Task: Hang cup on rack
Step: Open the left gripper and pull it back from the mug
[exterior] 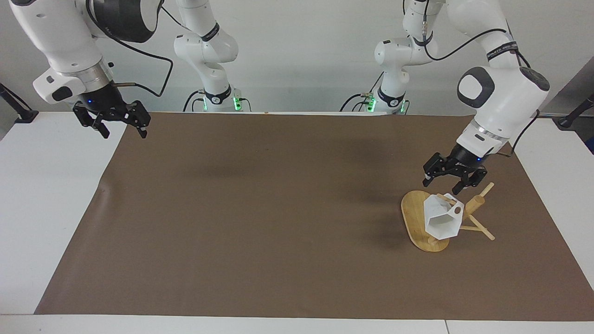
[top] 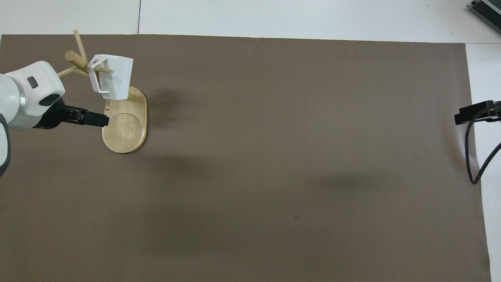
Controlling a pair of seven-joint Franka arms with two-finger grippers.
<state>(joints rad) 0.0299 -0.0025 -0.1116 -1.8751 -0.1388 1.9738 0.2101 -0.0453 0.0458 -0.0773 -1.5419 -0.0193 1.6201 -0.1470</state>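
The white faceted cup hangs by its handle from a thin peg of the bamboo rack, tilted, with its mouth turned away from the robots. Nothing holds it. My left gripper hovers open and empty just above the cup, over the edge of the rack's oval base and apart from both. My right gripper waits open and empty in the air over the paper's corner at the right arm's end of the table.
Brown paper covers most of the white table. The rack's post and spare pegs stick out beside the cup. A black cable hangs below the right gripper in the overhead view.
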